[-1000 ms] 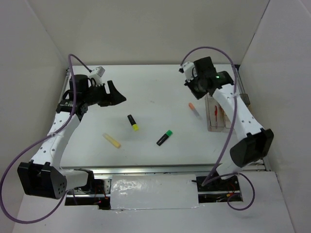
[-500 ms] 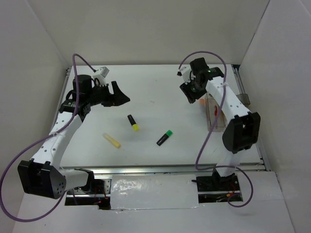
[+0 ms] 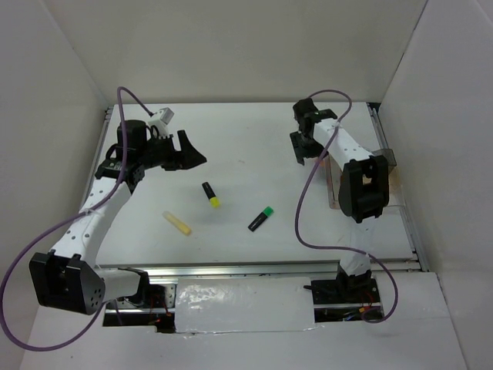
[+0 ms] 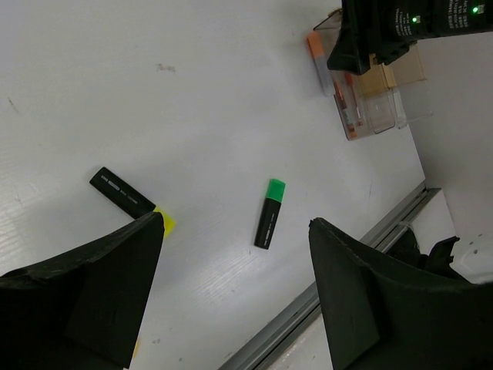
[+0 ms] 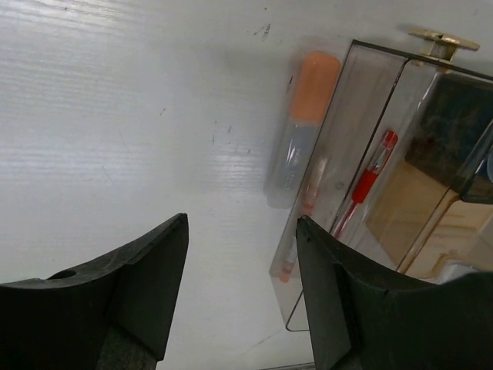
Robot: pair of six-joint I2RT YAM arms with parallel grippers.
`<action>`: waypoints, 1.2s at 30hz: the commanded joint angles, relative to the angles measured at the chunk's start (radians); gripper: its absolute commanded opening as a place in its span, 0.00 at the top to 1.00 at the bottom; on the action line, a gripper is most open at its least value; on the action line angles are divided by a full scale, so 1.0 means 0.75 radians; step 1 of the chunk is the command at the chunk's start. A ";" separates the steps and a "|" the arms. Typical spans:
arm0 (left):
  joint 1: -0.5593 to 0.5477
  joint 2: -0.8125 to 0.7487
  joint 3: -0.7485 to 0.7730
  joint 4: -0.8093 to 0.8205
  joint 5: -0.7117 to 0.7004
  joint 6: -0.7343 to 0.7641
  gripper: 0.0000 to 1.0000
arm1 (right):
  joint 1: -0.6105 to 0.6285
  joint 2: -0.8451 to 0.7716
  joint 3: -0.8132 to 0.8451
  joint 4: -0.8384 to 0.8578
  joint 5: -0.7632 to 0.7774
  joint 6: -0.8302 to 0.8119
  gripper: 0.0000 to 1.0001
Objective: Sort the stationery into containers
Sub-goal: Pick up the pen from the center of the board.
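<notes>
Lying just outside the organiser (image 5: 350, 146) is the marker (image 5: 302, 127).

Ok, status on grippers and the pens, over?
Left gripper open, empty. Right gripper open, above orange-capped marker lying outside organiser, beside its wall. Red pen inside. Yellow-capped highlighter, green-capped highlighter, yellow stick loose on table.

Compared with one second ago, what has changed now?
The right arm folded its elbow in over the organiser, and the right gripper opened its fingers, holding nothing. The left gripper edged right, still open. The yellow-capped highlighter, green-capped highlighter and yellow stick lie where they were.
</notes>
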 commanded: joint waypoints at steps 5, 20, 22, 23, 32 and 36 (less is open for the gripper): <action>0.010 0.021 0.007 0.060 0.026 0.003 0.12 | -0.003 0.134 0.035 0.066 0.063 0.157 0.33; 0.022 0.060 -0.005 0.072 0.037 0.005 0.12 | -0.078 0.233 0.080 0.050 -0.008 0.131 0.22; 0.022 0.068 -0.005 0.074 0.039 0.001 0.12 | -0.097 0.237 0.090 0.042 -0.031 0.123 0.14; 0.022 0.070 -0.005 0.076 0.039 -0.001 0.12 | -0.097 0.239 0.092 0.042 -0.033 0.121 0.14; 0.020 0.100 0.007 0.080 0.047 -0.014 0.12 | -0.113 0.284 0.109 0.035 -0.057 0.117 0.09; 0.022 0.107 0.009 0.084 0.049 -0.018 0.12 | -0.113 0.300 0.111 0.037 -0.045 0.139 0.07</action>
